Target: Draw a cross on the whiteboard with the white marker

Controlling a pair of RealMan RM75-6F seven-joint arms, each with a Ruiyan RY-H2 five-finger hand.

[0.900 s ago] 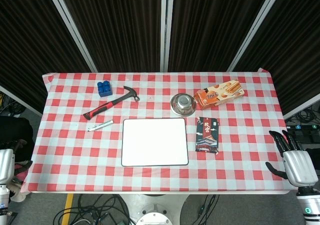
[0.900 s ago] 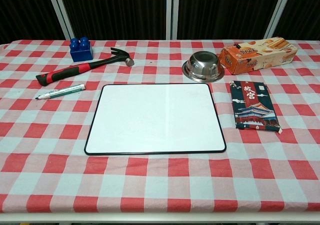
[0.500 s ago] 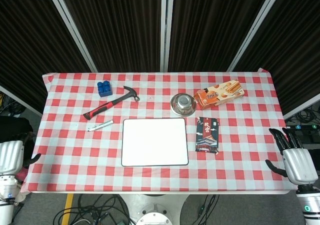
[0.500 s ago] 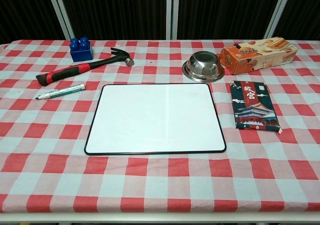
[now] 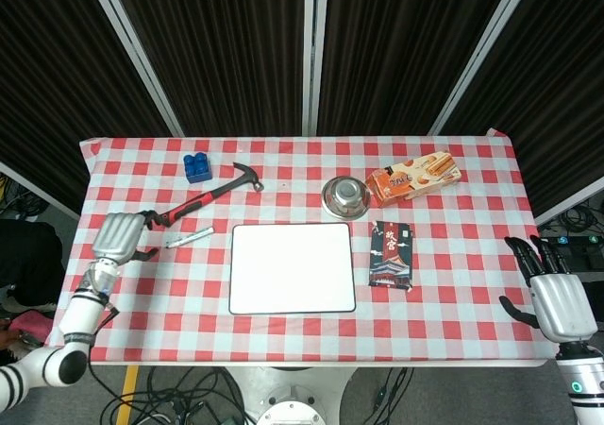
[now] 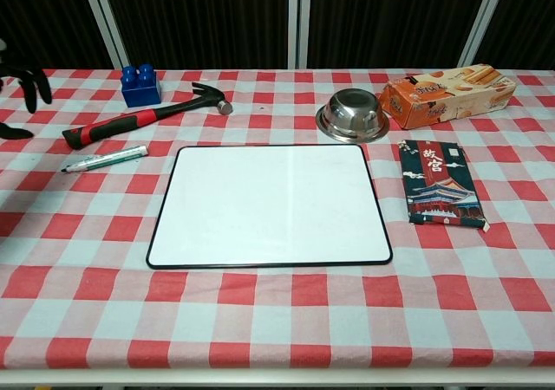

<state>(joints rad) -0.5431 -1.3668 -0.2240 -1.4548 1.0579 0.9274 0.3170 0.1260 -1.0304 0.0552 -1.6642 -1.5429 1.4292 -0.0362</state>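
Note:
The blank whiteboard (image 5: 293,268) (image 6: 270,204) lies flat at the table's middle. The white marker (image 5: 189,238) (image 6: 105,159) lies on the cloth left of the board, below the hammer's handle. My left hand (image 5: 119,238) hovers over the table's left part, just left of the marker, fingers apart and holding nothing; only its dark fingertips (image 6: 26,85) show at the chest view's left edge. My right hand (image 5: 552,297) stays off the table's right edge, fingers spread and empty; the chest view does not show it.
A red-handled hammer (image 5: 209,195) and a blue block (image 5: 197,167) lie at the back left. A steel bowl (image 5: 344,196), an orange snack box (image 5: 412,178) and a dark booklet (image 5: 392,255) sit right of the board.
My left hand has come down from beside the table's left edge and moved in over the cloth near the marker. The right hand has barely shifted.

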